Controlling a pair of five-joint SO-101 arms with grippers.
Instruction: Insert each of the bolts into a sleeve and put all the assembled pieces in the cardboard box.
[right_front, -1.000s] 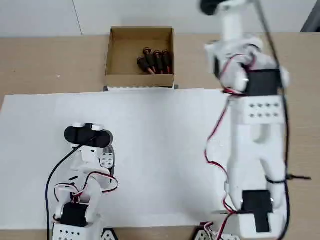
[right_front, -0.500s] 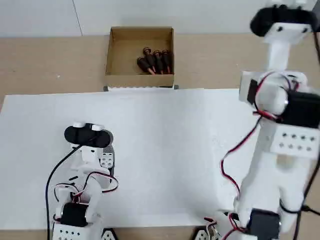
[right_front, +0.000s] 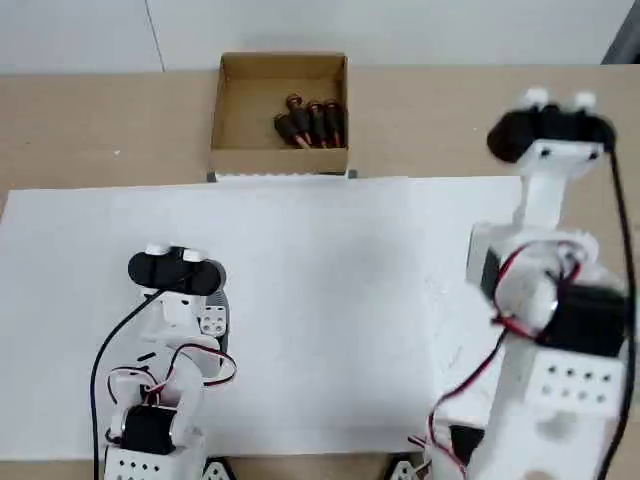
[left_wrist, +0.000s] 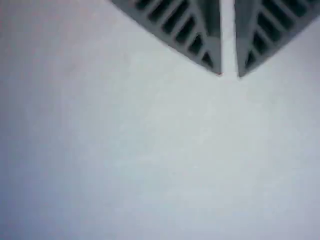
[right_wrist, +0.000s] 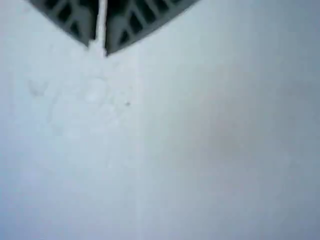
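Pcs (right_front: 310, 122) in box (right_front: 245, 115) (L tool (left_wrist: 229, 75) closed)

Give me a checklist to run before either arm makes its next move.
1. Pieces boxed: four assembled pieces lie together inside the cardboard box, toward the right arm's side. Ok.
2. Left gripper unloaded: jaws near shut, nothing between them, over the white sheet. Ok.
3. Right gripper unloaded: jaws shut, nothing held, over the sheet. Ok.
4. Box placement: it sits open-topped just past the sheet's far edge. Ok.
5. Full count: whether four pieces are the whole set. Cannot tell.
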